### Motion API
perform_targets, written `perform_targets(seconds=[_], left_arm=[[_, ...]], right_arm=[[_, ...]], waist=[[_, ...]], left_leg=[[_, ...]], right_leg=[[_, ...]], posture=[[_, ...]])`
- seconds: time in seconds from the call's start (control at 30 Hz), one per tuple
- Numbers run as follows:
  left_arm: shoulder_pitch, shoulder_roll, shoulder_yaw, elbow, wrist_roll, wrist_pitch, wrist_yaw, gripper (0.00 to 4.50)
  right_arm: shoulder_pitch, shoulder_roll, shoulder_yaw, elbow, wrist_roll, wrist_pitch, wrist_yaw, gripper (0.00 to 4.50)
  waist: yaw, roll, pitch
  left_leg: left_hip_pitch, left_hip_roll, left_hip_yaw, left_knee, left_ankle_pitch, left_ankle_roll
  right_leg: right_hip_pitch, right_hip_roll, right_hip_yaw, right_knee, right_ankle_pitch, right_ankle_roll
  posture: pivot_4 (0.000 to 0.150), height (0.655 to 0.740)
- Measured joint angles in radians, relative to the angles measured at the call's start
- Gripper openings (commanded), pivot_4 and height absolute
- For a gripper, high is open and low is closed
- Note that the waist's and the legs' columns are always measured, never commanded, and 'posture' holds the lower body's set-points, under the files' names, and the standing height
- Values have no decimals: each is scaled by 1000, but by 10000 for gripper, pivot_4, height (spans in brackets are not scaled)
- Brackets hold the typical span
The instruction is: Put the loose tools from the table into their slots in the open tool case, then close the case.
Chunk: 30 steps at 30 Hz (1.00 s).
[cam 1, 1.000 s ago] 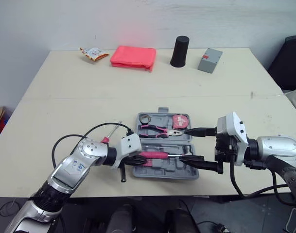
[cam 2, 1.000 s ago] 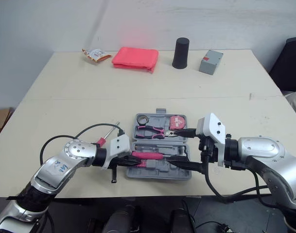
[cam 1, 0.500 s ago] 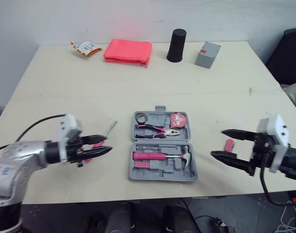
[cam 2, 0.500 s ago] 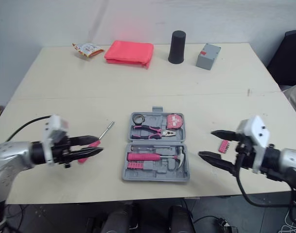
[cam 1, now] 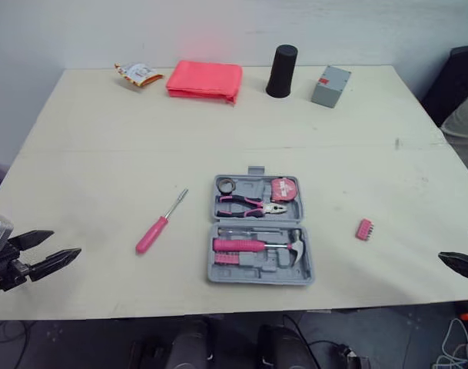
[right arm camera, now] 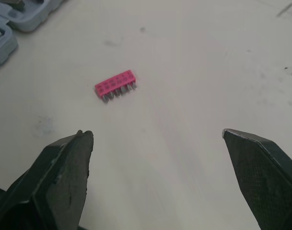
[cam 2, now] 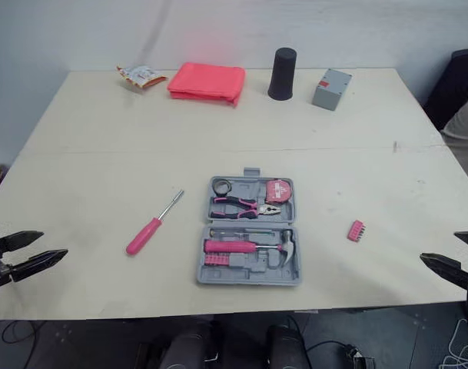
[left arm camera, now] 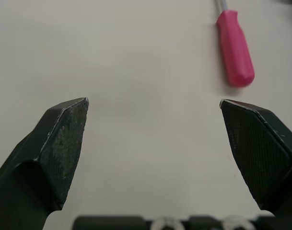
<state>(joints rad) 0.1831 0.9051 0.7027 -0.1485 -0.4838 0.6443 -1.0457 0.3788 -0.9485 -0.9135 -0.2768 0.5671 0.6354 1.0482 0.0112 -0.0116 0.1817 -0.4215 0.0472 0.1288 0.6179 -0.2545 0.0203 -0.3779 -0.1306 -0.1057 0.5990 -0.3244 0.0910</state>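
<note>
Clearance seems to be the reason for the pose along the near edge of the worktop (cam 1: 126, 146). At the near left corner the left gripper (cam 1: 64, 242) hangs with its two black fingers spread wide and nothing between them, pointing in toward the middle; that looks like a readied stance for a pick, not a grasp.

Its nearest loose tool is the pink-handled screwdriver (cam 1: 151, 235), which lies flat on the bare worktop between that gripper and the case, shaft angled toward the far edge and handle toward the near one. The handle is well apart from the fingertips; in the left wrist view it sits ahead of the gripper and off to one side, so the arm would probably need to reach in and line up along the handle.

Centred near the near edge, the grey tool case (cam 1: 257, 273) lies open and flat, both halves facing up so the moulded slots can take tools from above. Pliers (cam 1: 253, 206), a tape measure (cam 1: 283, 190) and a hammer (cam 1: 257, 246) sit seated inside.

Right of the case lies the pink bit holder (cam 1: 363, 229), loose and clear of the case wall. The right gripper (cam 2: 439, 246) hovers at the near right corner, fingers parted and empty, with the bit holder ahead of it and apart. Neither loose tool is slotted, and the lid is not yet closed.
</note>
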Motion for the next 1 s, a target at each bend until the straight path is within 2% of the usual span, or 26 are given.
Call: perform_targets(seconds=[0.17, 0.37, 0.43, 0.47, 0.6, 0.8, 1.0], left_arm=[[-162, -2, -180, -194, -120, 85, 15, 44243], [-472, -19, -482, -315, -203, 132, 0, 44243], [-544, -20, -559, -320, -195, 121, -18, 44243], [-611, -33, -618, -314, -176, 104, -28, 44243], [-762, -114, -732, -306, -175, 85, -44, 44243], [-863, -191, -841, -253, -167, 55, -93, 44243], [-895, -234, -874, -230, -145, 50, -90, 44243]], right_arm=[[-51, 105, 122, -218, 63, 73, -133, 45000], [-124, 316, 327, -436, 118, 242, -474, 45000], [-174, 390, 376, -459, 105, 296, -604, 45000], [-215, 460, 405, -471, 71, 338, -723, 45000], [-287, 580, 550, -479, -27, 398, -945, 45000], [-363, 678, 606, -417, -159, 409, -1127, 45000], [-375, 726, 648, -379, -207, 404, -1162, 45000]], waist=[[-10, 0, 0], [-10, -1, 0], [-10, -1, 0], [-10, -2, 0], [-11, -2, 0], [-13, -2, 0], [-14, -2, 0]], left_leg=[[1, 0, -1, -1, 10, -5], [2, -1, 0, 1, 15, -7], [2, -1, 1, 2, 15, -8], [1, -1, 1, 3, 17, -7], [-2, 0, 7, 4, 18, -7], [-1, 1, 9, 9, 19, -6], [-1, 2, 10, 10, 18, -6]], right_leg=[[-2, 2, -2, 10, -2, -2], [-3, 3, 0, 18, -2, 0], [-6, 4, 1, 20, -2, -1], [-6, 4, 1, 21, -3, -1], [-14, 13, 2, 28, -4, -2], [-15, 16, 5, 30, -5, 1], [-15, 17, 7, 31, -6, 2]], posture=[[1500, 7355], [1500, 7355], [1500, 7355], [1500, 7355], [1500, 7355], [1500, 7355], [1500, 7355]])
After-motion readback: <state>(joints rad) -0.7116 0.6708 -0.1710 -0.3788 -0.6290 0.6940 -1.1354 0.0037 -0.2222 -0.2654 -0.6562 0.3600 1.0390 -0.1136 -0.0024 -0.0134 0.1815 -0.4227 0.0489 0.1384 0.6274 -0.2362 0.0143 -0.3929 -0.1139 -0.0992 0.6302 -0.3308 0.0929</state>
